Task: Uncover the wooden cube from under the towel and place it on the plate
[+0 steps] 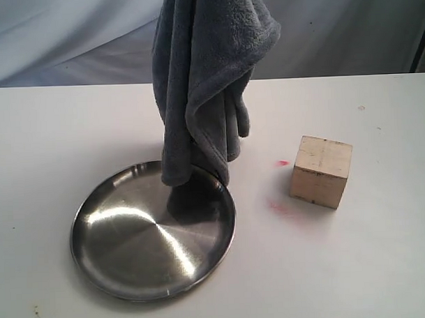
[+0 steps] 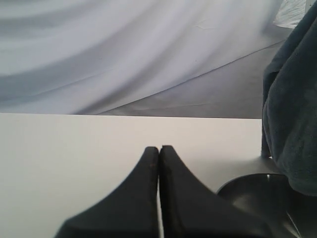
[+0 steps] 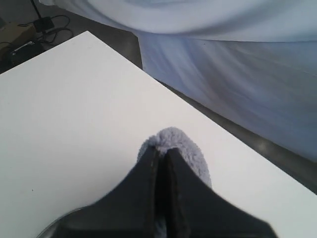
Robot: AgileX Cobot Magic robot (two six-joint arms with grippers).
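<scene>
Your white table (image 1: pixel 58 136) carries pink marks (image 1: pixel 282 162) before grey drapes (image 1: pixel 68 38). Your right gripper (image 3: pixel 161 148) pinches the towel (image 1: pixel 209 75), and your left gripper (image 2: pixel 159 148) is closed on nothing.

**Fig. Clearance about the plate** (image 1: pixel 84 255), exterior view; clock directions are read from the plate's centre. The towel (image 1: pixel 210 82) hangs as a thick column from my right claw (image 3: pixel 161 151), pinched between its fingers. It blocks the 1 o'clock sector, with its lower end over the rim there; contact cannot be told. From 3 through 6 to 11 o'clock the plate's floor lies bare and open from above. The wooden cube (image 1: pixel 322 170) stands at 3 o'clock, apart from the rim, with bare table (image 1: pixel 58 136) on every side and a free lane between it and the towel. My left claw (image 2: pixel 159 148), fingers together, has bare table ahead.
</scene>
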